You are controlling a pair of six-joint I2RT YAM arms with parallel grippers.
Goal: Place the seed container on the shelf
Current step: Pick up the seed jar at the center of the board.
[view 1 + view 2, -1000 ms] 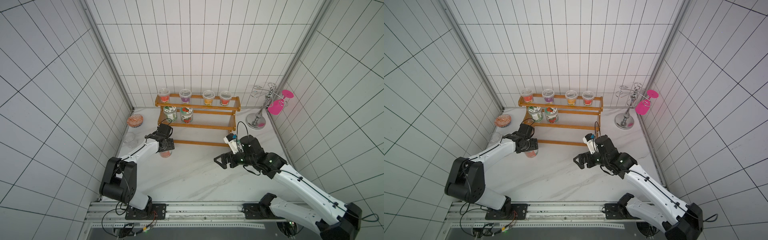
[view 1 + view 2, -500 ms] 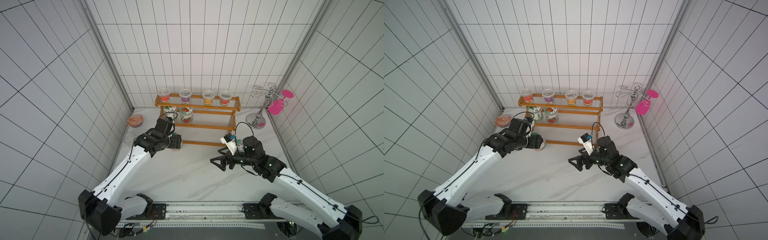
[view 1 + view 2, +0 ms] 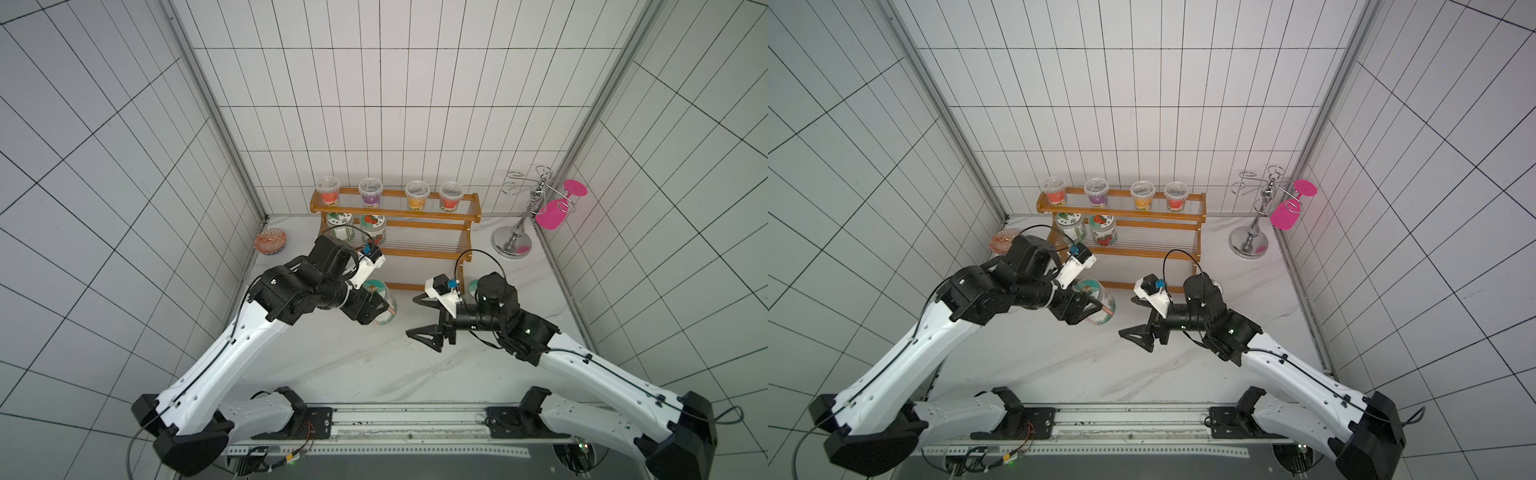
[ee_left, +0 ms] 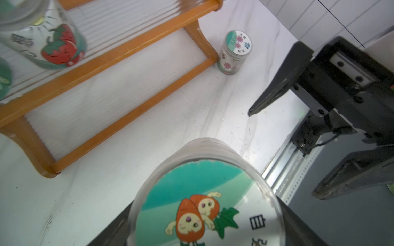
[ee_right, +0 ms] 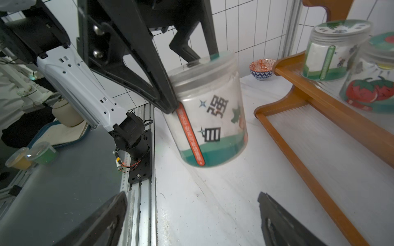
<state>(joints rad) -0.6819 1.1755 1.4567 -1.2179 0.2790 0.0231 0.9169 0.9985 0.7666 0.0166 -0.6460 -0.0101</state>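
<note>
The seed container (image 3: pixel 374 287) is a clear jar with a teal cartoon lid (image 4: pixel 198 202). My left gripper (image 3: pixel 374 307) is shut on it just under the lid. The jar (image 5: pixel 211 119) hangs tilted over the white table, in front of the lowest tier of the orange-brown wooden shelf (image 3: pixel 415 251). In both top views my right gripper (image 3: pixel 411 317) stands open to the right of the jar (image 3: pixel 1088 287), its fingers pointing at it with a gap between. Nothing lies between the right gripper's fingers (image 5: pixel 102 219). The shelf's lowest tier (image 4: pixel 128 53) is bare.
Two printed jars (image 3: pixel 340 224) (image 3: pixel 372 226) stand on the shelf's middle tier, and several small cups (image 3: pixel 415 195) on the top tier. A small flowered jar (image 4: pixel 234 55) stands by the shelf's right foot. A patterned bowl (image 3: pixel 271 242) sits far left, a chrome stand (image 3: pixel 515 245) with a pink glass far right.
My left arm has risen and carried the jar rightward from the left side toward the table's middle. My right gripper has shifted slightly left and stayed open.
</note>
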